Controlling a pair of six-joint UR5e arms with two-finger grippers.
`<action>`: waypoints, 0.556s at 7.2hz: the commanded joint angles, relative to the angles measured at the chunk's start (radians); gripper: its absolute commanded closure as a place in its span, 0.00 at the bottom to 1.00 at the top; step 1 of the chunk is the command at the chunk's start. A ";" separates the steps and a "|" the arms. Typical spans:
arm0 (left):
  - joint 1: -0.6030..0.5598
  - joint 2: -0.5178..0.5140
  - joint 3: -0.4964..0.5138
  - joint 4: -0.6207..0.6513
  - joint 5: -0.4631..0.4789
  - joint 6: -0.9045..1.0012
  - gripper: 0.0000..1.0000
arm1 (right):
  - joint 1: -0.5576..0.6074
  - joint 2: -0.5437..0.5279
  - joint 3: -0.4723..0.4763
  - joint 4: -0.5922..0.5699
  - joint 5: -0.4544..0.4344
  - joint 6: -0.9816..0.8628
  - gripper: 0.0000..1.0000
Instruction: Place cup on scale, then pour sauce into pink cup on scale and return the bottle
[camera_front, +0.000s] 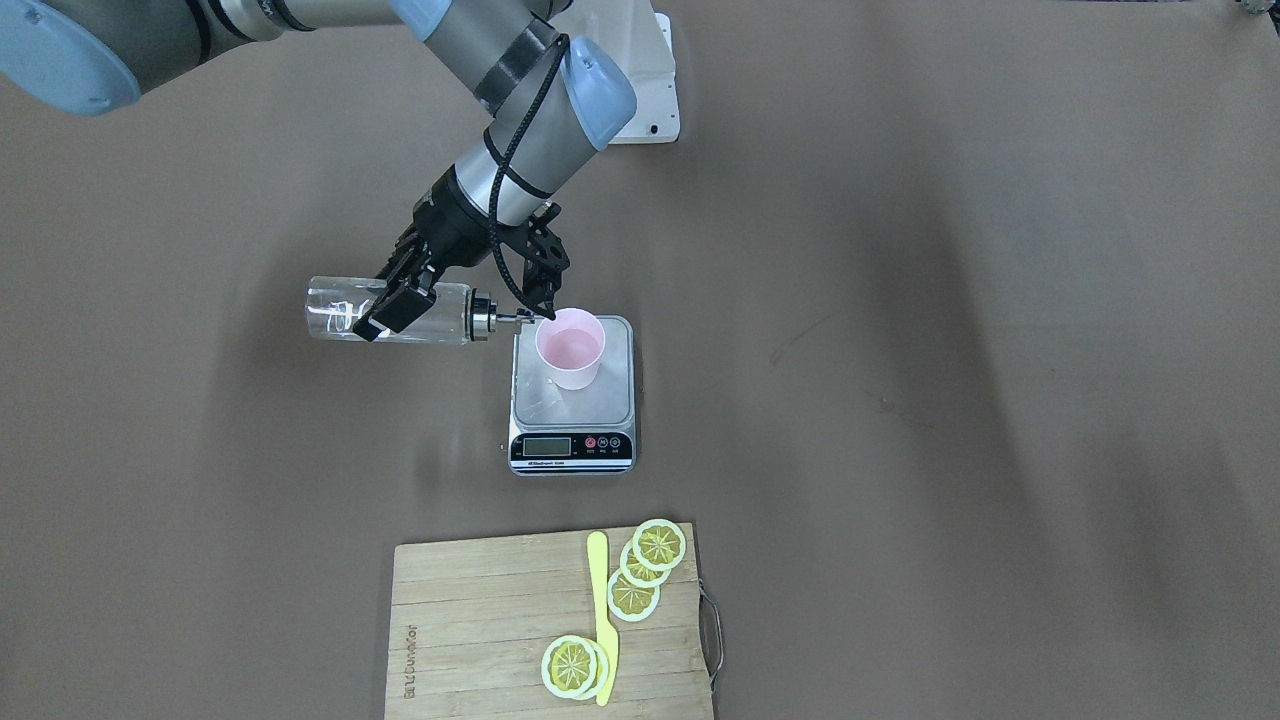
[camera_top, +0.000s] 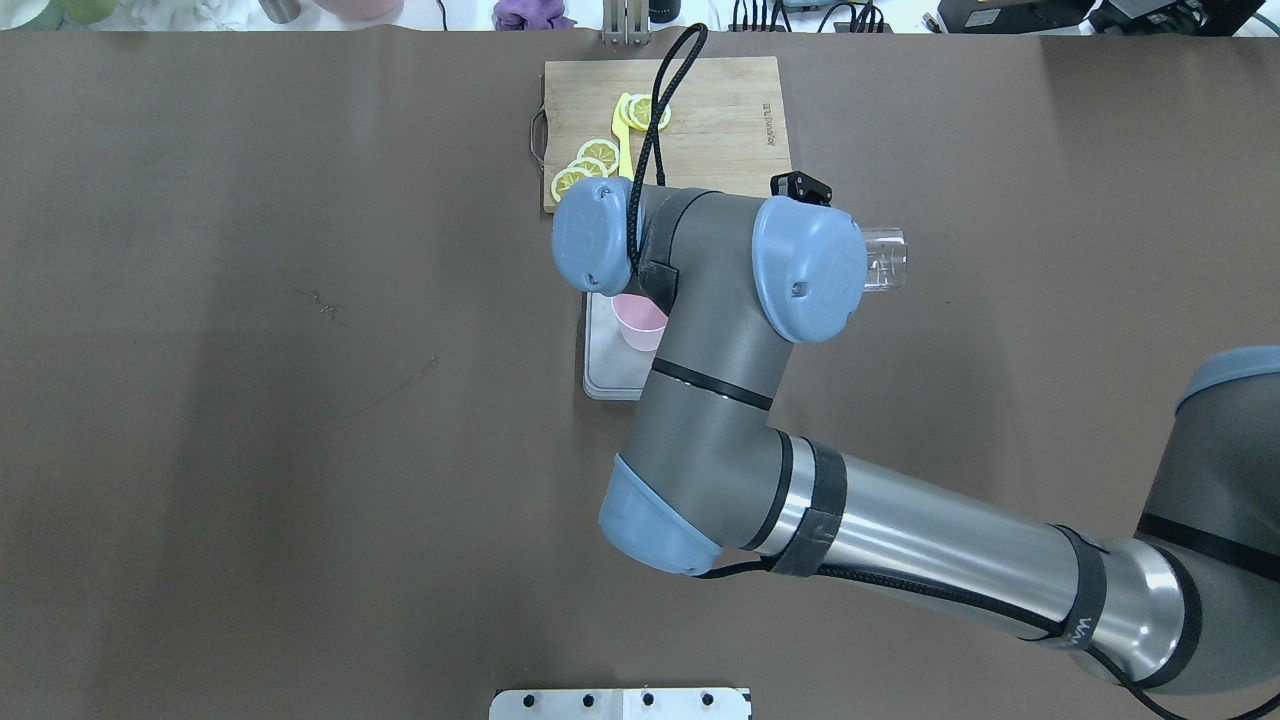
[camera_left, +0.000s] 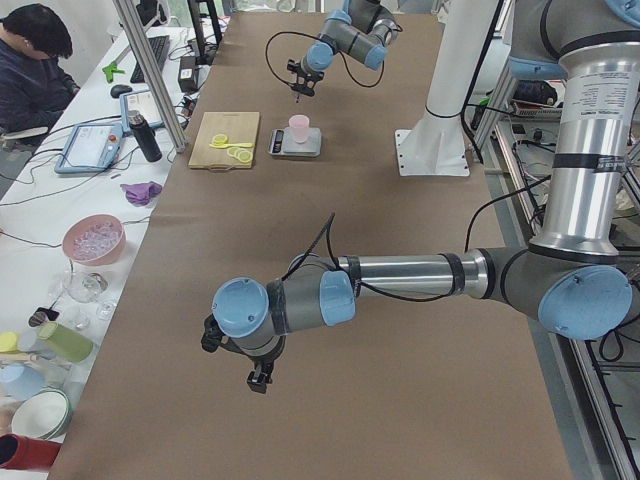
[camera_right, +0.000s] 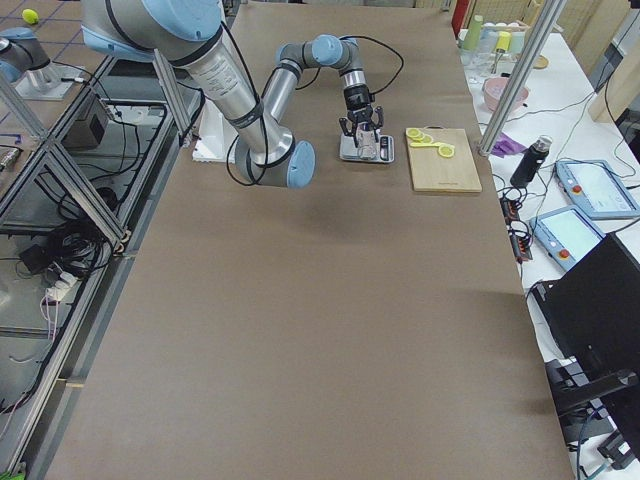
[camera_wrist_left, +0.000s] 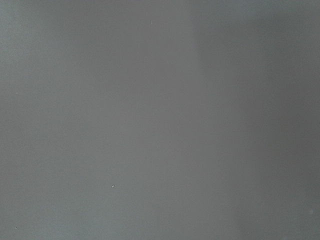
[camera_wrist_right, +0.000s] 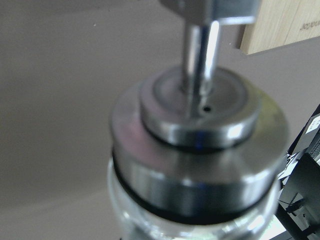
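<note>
The right arm (camera_front: 520, 150) stretches over the scale (camera_front: 605, 395), whose display faces six o'clock in the front-facing view. The right gripper (camera_front: 395, 310) is clamped around the bottle (camera_front: 335, 310), which lies nearly level at nine o'clock of the cup (camera_front: 570, 348); its thin spout (camera_front: 512, 319) points toward three o'clock and just meets the rim; the cup stands upright on the platform's twelve o'clock half.

The pour looks to be the step in hand; done well, it wants the spout tip inside the rim, a slow roll of the wrist, and no nudge to the light cup; the glass reads clear, so how much sauce it holds I cannot tell.

The left gripper (camera_left: 258, 378) hangs well apart over the brown surface; open or closed, I cannot tell.

The table (camera_front: 950, 300) is covered in matte brown paper; an operator (camera_left: 30, 60) sits at a cluttered side bench; at six o'clock of the scale lies a wooden cutting board (camera_front: 470, 620) with lemon slices (camera_front: 658, 545) and a yellow knife (camera_front: 598, 600).
</note>
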 joint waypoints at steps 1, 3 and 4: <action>0.000 0.000 -0.001 0.002 -0.001 0.000 0.02 | -0.001 0.046 -0.069 -0.006 -0.001 0.001 1.00; 0.000 0.002 -0.004 0.003 0.001 0.000 0.02 | -0.001 0.044 -0.071 -0.018 -0.002 -0.001 1.00; 0.000 0.002 -0.004 0.005 0.001 0.000 0.02 | -0.001 0.044 -0.071 -0.020 -0.002 -0.001 1.00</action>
